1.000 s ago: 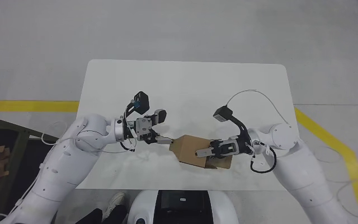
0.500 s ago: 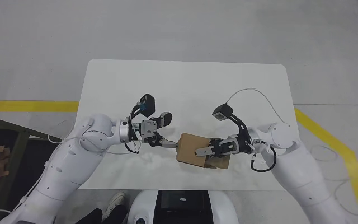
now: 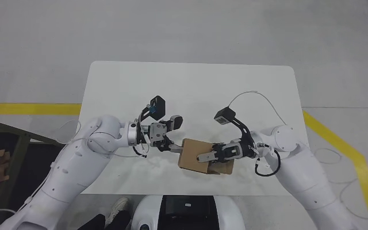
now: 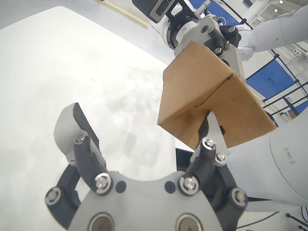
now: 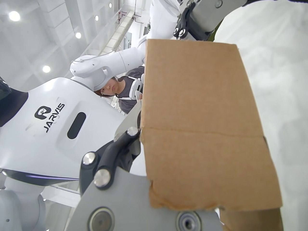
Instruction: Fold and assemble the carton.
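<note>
We hold the carton (image 3: 190, 153) up off the surface (image 3: 190, 86), near its 6 o'clock edge. The right jaws come in from the carton's 3 o'clock and are clamped on it. One finger (image 3: 208, 156) lies across the top panel, and cardboard hides its partner. The left jaws stand apart at the carton's 9 o'clock. One finger (image 4: 213, 127) touches that end, right at a fold line, while the other finger (image 4: 77, 118) hangs free above bare surface, clear of the cardboard.

We judge the step in hand to be pressing the 9 o'clock end flap home. To do it well, we would:

- Treat the right grip as the anvil and keep it firm.
- Push with the touching finger straight along the carton's length, toward 3 o'clock.
- Lay the finger flat near the crease rather than on a corner, so the flap hinges instead of buckling.
- Ease off if the carton starts to twist in the right jaws.
- Keep the free finger away from the side wall.

By our count there is one carton, one surface and two sets of jaws.
</note>
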Action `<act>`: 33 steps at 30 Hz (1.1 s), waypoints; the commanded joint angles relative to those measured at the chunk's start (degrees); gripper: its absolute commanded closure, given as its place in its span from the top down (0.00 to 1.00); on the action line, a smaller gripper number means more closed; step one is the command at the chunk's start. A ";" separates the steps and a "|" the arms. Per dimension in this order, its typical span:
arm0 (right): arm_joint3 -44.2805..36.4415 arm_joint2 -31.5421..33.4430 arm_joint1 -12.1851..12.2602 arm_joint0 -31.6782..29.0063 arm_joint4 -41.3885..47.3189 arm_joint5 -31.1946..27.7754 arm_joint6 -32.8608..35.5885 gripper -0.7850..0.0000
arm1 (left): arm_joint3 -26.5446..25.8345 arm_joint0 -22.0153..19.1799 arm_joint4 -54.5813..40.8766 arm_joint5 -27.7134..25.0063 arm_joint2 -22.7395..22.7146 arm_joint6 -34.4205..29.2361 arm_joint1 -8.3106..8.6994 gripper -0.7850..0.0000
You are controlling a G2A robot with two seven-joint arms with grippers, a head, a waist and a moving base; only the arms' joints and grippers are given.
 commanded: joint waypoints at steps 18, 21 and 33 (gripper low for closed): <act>1.38 0.53 -0.03 0.02 -0.90 0.18 0.52 0.00 | 1.37 0.06 0.63 0.34 -0.39 0.43 0.03 1.00; 2.90 0.63 0.03 0.33 -1.73 0.56 0.86 0.00 | 1.78 1.05 1.74 0.59 -1.75 0.71 0.40 1.00; 21.09 -9.21 -3.52 12.41 -8.23 -3.80 1.83 0.00 | 0.31 6.38 12.77 -5.18 -8.03 0.93 2.48 1.00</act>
